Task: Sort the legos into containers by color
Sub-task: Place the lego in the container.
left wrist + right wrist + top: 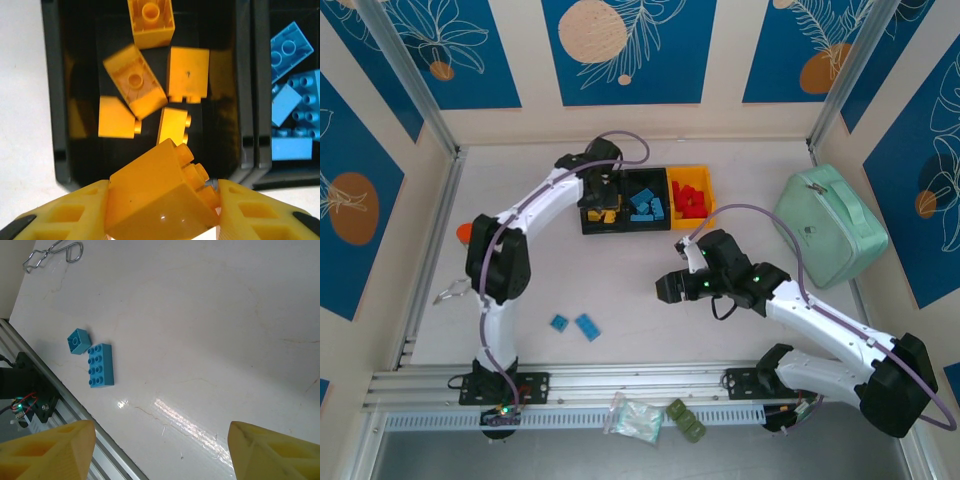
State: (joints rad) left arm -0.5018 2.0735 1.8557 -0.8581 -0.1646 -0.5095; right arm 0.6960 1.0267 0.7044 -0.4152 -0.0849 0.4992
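Note:
My left gripper (162, 207) is shut on a yellow-orange lego (160, 192), held tilted over the near edge of the left black bin (55, 100). Several yellow-orange legos (135, 80) lie in that bin. The middle black bin (645, 226) holds blue legos (295, 100), and the yellow bin (704, 178) holds red legos (690, 200). My left gripper (603, 188) hangs over the left bin in the top view. My right gripper (160, 445) is open above bare table, at mid-table (670, 287). Two blue legos, a small one (78, 341) and a long one (101, 365), lie on the table (574, 324).
A mint-green case (830, 225) sits at the right. A wire clip (52, 252) lies near the left wall. A clear bag (635, 418) and a green lump (686, 420) rest on the front rail. An orange cap (464, 232) peeks out behind the left arm.

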